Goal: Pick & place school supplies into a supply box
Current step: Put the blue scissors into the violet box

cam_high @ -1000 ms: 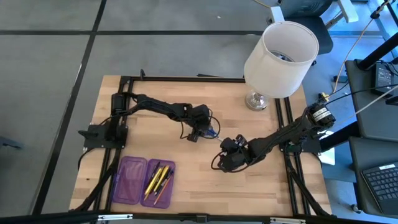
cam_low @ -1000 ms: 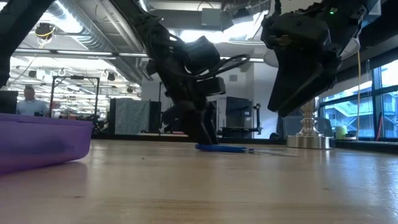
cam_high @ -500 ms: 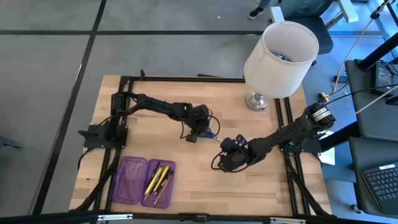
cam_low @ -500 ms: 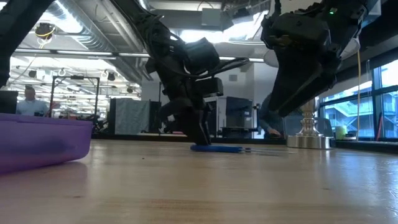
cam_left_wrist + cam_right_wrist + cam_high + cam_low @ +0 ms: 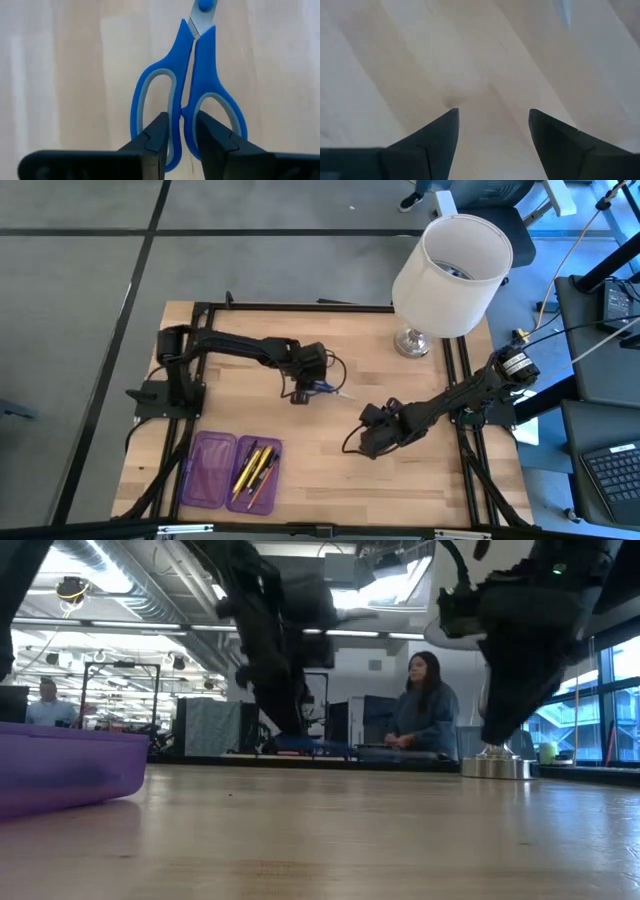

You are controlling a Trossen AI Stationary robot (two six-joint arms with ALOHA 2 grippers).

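Across the wooden table, we see our left pincer clenched on the blue-handled scissors, lifted near the middle. Our right pincer hovers spread wide nearby, while the purple supply box lies open at the front-left edge, holding pens.

Left hand now clamped on scissors; both off table

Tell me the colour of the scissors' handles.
Blue, with lighter grey-blue inner rims; the scissors show best in the left wrist view.
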